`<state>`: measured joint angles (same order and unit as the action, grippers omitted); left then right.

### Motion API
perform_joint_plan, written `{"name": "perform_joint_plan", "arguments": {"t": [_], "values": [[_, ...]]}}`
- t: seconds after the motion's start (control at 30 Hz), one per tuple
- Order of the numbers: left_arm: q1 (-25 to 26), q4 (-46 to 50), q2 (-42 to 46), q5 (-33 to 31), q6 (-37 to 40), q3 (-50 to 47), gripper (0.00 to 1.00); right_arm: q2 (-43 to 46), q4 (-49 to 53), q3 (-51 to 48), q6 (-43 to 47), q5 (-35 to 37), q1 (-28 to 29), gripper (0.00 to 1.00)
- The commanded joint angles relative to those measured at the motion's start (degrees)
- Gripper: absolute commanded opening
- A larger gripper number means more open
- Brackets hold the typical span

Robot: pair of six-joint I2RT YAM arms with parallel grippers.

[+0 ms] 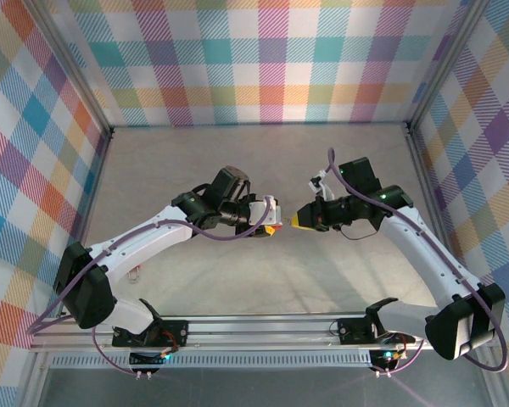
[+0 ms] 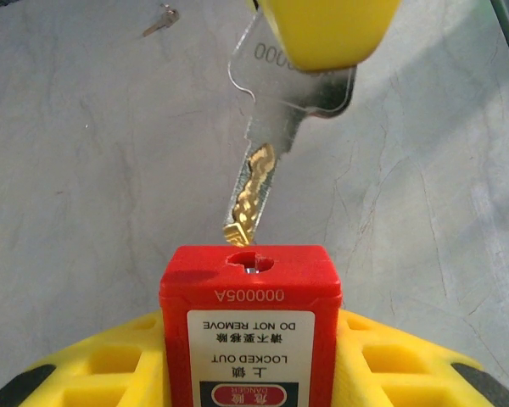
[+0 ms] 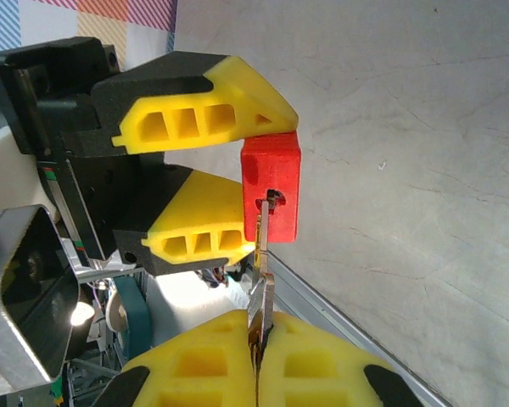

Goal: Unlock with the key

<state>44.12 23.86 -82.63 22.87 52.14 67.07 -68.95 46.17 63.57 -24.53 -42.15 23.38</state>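
Observation:
A red padlock (image 2: pixel 250 326) with a white "LOCKED OUT" label is held in my left gripper (image 1: pixel 270 222), whose yellow fingers (image 3: pixel 195 119) are shut on its body. Its keyhole (image 2: pixel 250 263) faces the key. My right gripper (image 3: pixel 256 360) is shut on the silver head of the key (image 2: pixel 263 153). The brass blade tip (image 2: pixel 237 231) sits right at the keyhole's edge, just left of the slot. In the right wrist view the key blade (image 3: pixel 261 233) reaches up to the padlock's (image 3: pixel 273 186) keyhole. Both grippers meet above mid-table; the right gripper (image 1: pixel 304 217) faces the left one.
A small spare key (image 2: pixel 159 20) lies on the grey tabletop (image 1: pixel 263 161) further back. A small ring-like object (image 1: pixel 135 273) rests near the left arm. Checkered walls enclose the table and an aluminium rail (image 1: pixel 263 326) runs along the near edge.

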Motion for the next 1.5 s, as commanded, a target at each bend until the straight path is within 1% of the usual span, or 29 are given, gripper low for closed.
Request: {"name": "perform_joint_plan", "arguments": {"t": [0.0, 0.63, 0.87, 0.97, 1.13, 1.3, 1.37, 1.47], "values": [[0.6, 0.0, 1.4, 0.7, 1.1, 2.1, 0.14, 0.1, 0.0, -0.9, 1.6, -1.6, 0.7, 0.00], [3.5, 1.5, 1.0, -0.6, 2.8, 2.5, 0.13, -1.6, -2.8, -3.5, 1.0, -1.0, 2.3, 0.00], [4.2, 3.0, 1.4, 2.2, 2.1, 3.6, 0.12, -2.0, -2.9, -4.0, 6.3, -1.0, 2.3, 0.00], [4.3, 3.7, 1.7, 4.1, 1.4, 3.9, 0.11, -1.7, -3.3, -4.7, 9.3, -2.4, 2.5, 0.00], [4.5, 6.0, 1.4, 6.9, 0.7, 4.8, 0.08, -0.2, -2.0, -5.4, 14.7, -0.7, 3.5, 0.00], [5.3, 5.1, 1.4, 6.9, -0.1, 4.2, 0.06, 0.6, -4.4, -6.2, 13.9, -1.9, 4.2, 0.00], [5.4, 4.0, 1.5, 6.8, -0.8, 3.9, 0.06, 0.6, -4.8, -6.2, 13.3, -0.6, 4.9, 0.00], [6.6, 2.2, 1.3, 4.3, -1.2, 3.3, 0.04, 0.0, -7.2, -7.1, 10.1, -2.7, 5.1, 0.00]]}}
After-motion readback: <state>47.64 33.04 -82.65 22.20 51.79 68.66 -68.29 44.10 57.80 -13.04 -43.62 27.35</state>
